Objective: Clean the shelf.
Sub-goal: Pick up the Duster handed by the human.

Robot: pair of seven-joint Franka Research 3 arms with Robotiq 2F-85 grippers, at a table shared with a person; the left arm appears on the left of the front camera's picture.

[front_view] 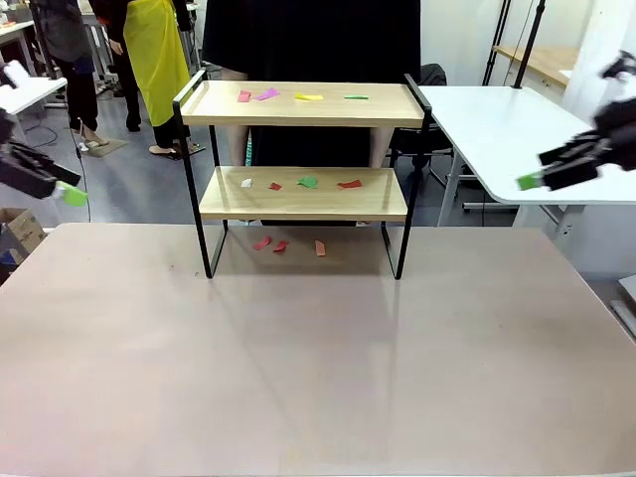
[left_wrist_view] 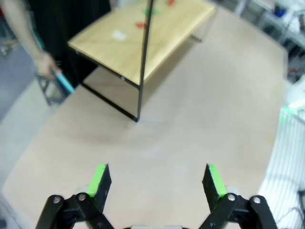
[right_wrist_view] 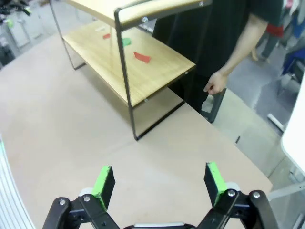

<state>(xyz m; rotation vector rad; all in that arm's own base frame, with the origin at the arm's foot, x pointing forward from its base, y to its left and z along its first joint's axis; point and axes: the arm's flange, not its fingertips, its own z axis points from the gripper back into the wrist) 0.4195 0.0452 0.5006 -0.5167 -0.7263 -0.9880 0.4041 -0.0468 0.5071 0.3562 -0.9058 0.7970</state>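
Note:
The shelf [front_view: 303, 117] stands at the table's far middle: two light wooden boards in a thin black frame. Small paper scraps, pink, yellow and green, lie on its top board [front_view: 298, 96]; white, red and green ones lie on the lower board [front_view: 308, 183], and red scraps [front_view: 270, 243] lie on the table under it. My left gripper [front_view: 68, 191] hangs open at the far left, well clear of the shelf [left_wrist_view: 143, 38]. My right gripper [front_view: 532, 181] hangs open at the far right, also away from the shelf [right_wrist_view: 128, 57]. Both hold nothing.
A person in black [front_view: 308, 50] stands behind the shelf; one hand [left_wrist_view: 45, 64] holds a light blue tool, the other hand [right_wrist_view: 214, 83] hangs loose. A white side table [front_view: 517, 129] stands at the right. The tan table [front_view: 318, 368] stretches wide in front.

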